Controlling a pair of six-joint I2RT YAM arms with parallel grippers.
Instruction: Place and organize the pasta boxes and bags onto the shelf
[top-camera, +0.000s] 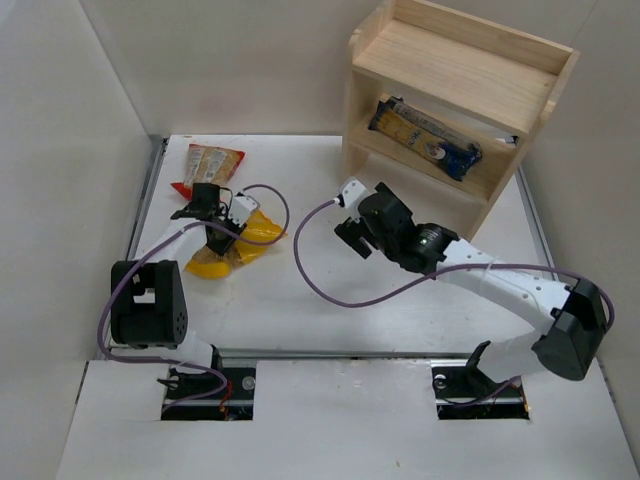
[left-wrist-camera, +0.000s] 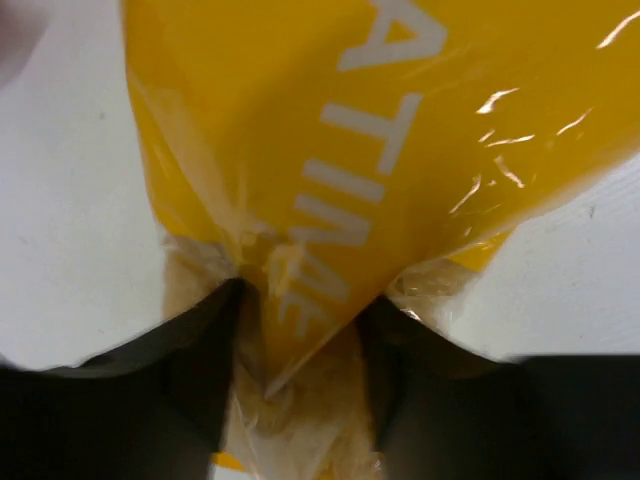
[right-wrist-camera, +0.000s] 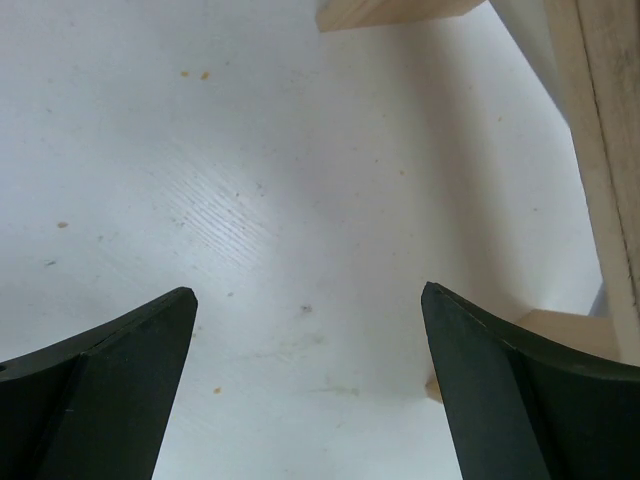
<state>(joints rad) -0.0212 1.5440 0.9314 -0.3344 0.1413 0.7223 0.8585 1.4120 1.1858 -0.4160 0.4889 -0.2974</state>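
The bright yellow pasta bag (top-camera: 260, 232) lies on the white table at the left. My left gripper (top-camera: 220, 235) is down on it, and in the left wrist view the gripper (left-wrist-camera: 300, 300) is shut on a bunched fold of the bag (left-wrist-camera: 400, 120). The red-edged clear bag (top-camera: 210, 163) lies just beyond, near the back left. The wooden shelf (top-camera: 450, 70) stands at the back right. The blue spaghetti pack (top-camera: 430, 137) lies on its lower tier, with a darker pack (top-camera: 400, 104) seeming to lie behind it. My right gripper (top-camera: 352, 235) (right-wrist-camera: 308, 295) is open and empty above the table, in front of the shelf.
White walls close in the table on the left and at the back. The shelf's foot (right-wrist-camera: 400, 12) and side panel (right-wrist-camera: 610, 150) stand close to the right gripper's far and right sides. Purple cables loop from both wrists over the table.
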